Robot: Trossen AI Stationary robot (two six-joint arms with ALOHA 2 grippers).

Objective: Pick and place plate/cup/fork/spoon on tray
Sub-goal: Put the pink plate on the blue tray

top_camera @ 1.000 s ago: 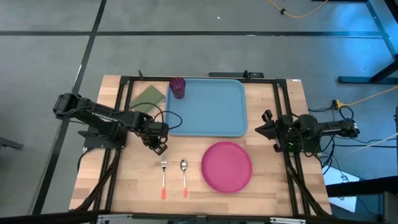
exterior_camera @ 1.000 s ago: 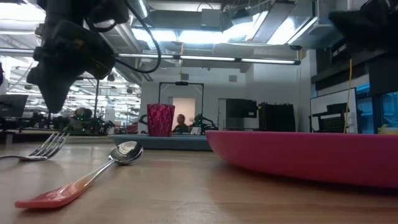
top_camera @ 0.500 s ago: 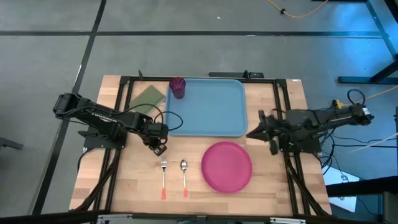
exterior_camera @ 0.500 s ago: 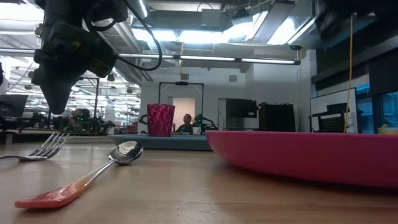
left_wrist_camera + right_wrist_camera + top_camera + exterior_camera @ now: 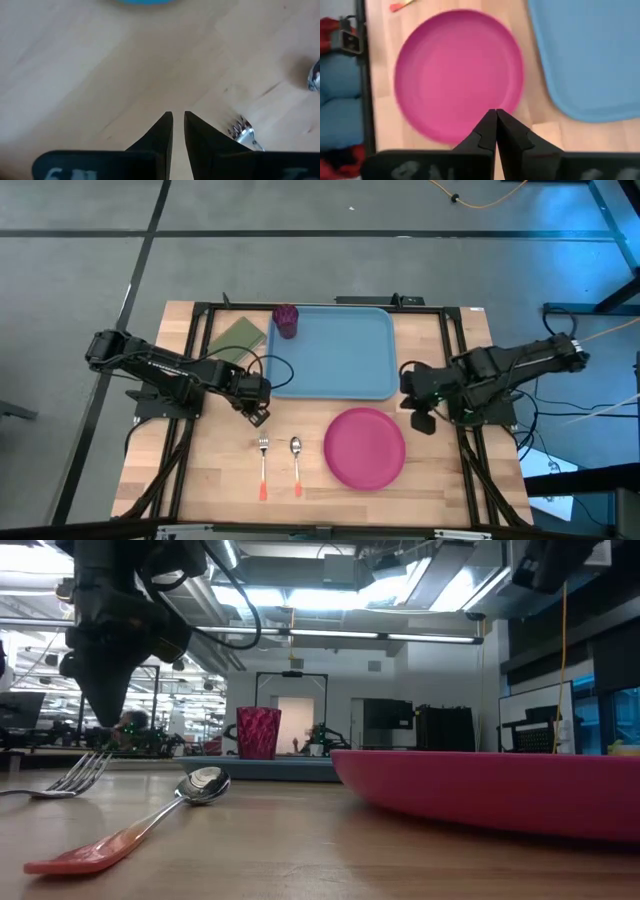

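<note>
The magenta plate point(image 5: 365, 447) lies flat on the table near the front, right of centre. The light blue tray point(image 5: 335, 352) lies behind it, with the dark red cup point(image 5: 286, 320) standing upright in its far left corner. The fork point(image 5: 263, 465) and the spoon point(image 5: 296, 465) lie side by side left of the plate, handles toward the near edge. My left gripper point(image 5: 258, 415) hovers just beyond the fork's tines point(image 5: 242, 131), its fingers almost together and empty. My right gripper point(image 5: 495, 112) is shut and empty, above the table behind and right of the plate.
An olive-green pad point(image 5: 238, 338) lies left of the tray at the back. Black frame rails point(image 5: 455, 380) run along the table's left and right sides. Bare wood point(image 5: 215, 470) lies left of the fork.
My right gripper has turned and edged toward the front, still behind and right of the plate, and stayed shut. My left gripper has stayed almost still just beyond the fork's tines. Plate, cup, fork and spoon have not moved.
</note>
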